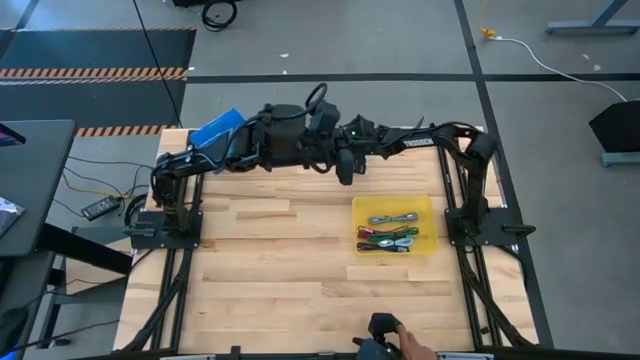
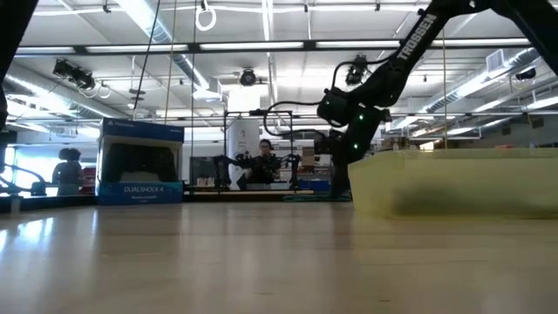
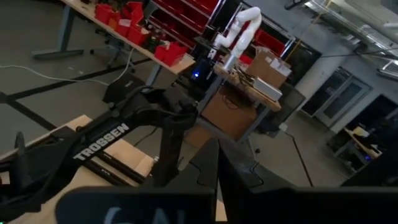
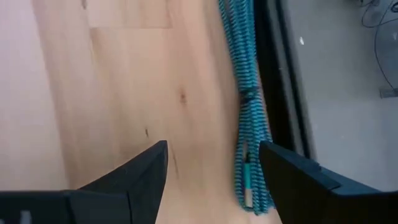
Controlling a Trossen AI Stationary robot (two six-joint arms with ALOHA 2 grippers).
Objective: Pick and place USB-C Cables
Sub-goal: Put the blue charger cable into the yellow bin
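Note:
A teal braided USB-C cable (image 4: pixel 247 106) lies stretched out on the wooden table beside its dark edge. My right gripper (image 4: pixel 214 171) is open over it, and the cable's end sits just inside one finger (image 4: pixel 292 177) without plainly touching. From above, that gripper (image 1: pixel 345 165) points down near the table's far edge, and the arms hide the teal cable. Several more bundled cables (image 1: pixel 390 238) lie in the yellow tray (image 1: pixel 365 205). My left gripper (image 3: pixel 217 177) is shut and empty. It is raised at the far edge and faces the room.
The blue box (image 1: pixel 215 128) stands at the far left corner and shows again in the low view (image 2: pixel 139 166). In that view the yellow tray (image 2: pixel 453 183) fills the right side. A person's hand (image 1: pixel 405 348) is at the near edge. Bare wood lies left of the tray.

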